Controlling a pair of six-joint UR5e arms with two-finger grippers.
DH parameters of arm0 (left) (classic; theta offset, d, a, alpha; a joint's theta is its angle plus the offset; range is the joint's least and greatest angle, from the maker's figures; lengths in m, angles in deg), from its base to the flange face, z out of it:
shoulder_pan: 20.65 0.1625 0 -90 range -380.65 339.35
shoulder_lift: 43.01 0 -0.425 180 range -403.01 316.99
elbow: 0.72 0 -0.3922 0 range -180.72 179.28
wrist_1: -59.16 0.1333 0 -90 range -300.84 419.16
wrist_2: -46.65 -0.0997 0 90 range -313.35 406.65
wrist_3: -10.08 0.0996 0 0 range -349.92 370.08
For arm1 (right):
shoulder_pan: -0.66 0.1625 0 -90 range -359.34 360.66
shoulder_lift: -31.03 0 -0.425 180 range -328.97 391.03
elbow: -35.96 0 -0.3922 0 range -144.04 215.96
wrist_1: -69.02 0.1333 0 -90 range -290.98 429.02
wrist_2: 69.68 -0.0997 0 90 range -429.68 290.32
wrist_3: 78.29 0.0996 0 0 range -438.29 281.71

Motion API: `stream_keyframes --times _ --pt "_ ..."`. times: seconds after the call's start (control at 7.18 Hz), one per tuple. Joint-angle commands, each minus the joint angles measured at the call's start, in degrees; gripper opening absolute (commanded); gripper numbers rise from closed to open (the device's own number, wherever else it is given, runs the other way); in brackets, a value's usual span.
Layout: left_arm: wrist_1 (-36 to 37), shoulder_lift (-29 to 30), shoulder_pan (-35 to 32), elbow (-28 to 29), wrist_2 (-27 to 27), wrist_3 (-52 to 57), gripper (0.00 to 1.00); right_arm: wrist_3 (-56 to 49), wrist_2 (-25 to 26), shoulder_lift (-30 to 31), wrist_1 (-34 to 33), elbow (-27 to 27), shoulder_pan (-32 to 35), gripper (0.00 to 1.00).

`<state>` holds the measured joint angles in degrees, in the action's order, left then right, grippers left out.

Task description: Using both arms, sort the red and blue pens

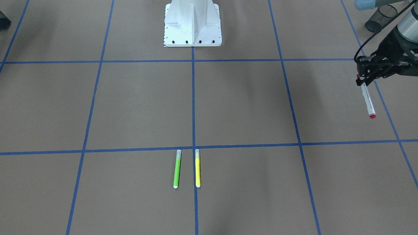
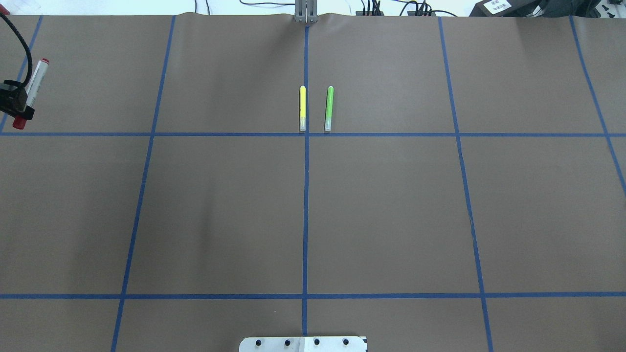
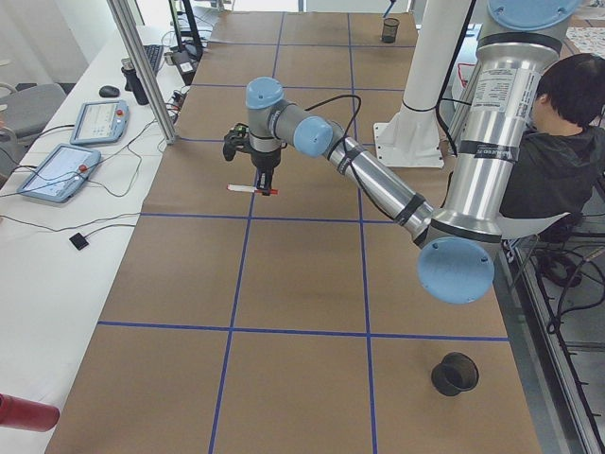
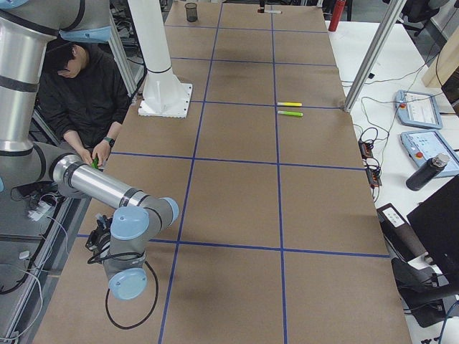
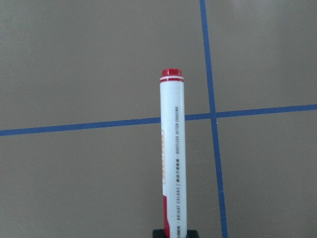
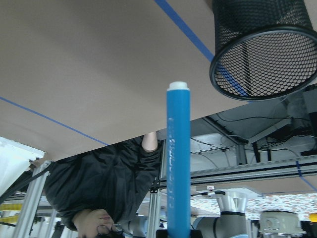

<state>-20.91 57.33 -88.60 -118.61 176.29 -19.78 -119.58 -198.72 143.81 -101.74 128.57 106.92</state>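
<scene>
The red pen, a white printed barrel with a red cap and red end, hangs above the table at its left end. My left gripper is shut on it near the capped end. The overhead view shows the same left gripper and red pen at the far left edge. The left wrist view has the red pen pointing away over crossed blue tape. The blue pen sticks out of my right gripper, which is shut on it, beside a black mesh cup. My right arm is at the table's near corner.
A lime-green marker and a yellow marker lie side by side mid-table. The white pedestal stands at the robot's edge. A mesh cup sits behind the left gripper. A person leans in beside the table.
</scene>
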Motion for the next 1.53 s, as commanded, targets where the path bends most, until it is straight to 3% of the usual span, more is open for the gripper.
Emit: stream_keyframes --times 0.0,0.7,0.84,0.98,1.11,1.39 --pt "0.00 0.21 -0.08 -0.06 0.00 0.07 0.00 0.25 -0.07 0.51 -0.01 -1.38 1.32 0.00" --pt "0.00 0.47 -0.08 -0.15 0.00 0.07 0.00 0.42 0.02 0.25 0.07 -5.06 2.37 0.00" --pt "0.09 0.73 -0.08 -0.15 0.00 0.07 0.00 0.51 0.02 0.25 0.16 -5.25 2.81 0.04" --pt "0.09 0.73 -0.08 -0.15 0.00 0.07 0.00 0.60 0.02 0.08 0.25 -5.25 4.03 0.37" --pt "0.09 0.73 -0.08 -0.15 0.00 0.07 0.00 0.69 0.02 0.07 1.99 -5.25 4.13 0.97" --pt "0.09 0.73 -0.08 -0.06 0.00 0.07 0.00 0.78 0.02 -0.45 7.08 -5.34 4.30 0.99"
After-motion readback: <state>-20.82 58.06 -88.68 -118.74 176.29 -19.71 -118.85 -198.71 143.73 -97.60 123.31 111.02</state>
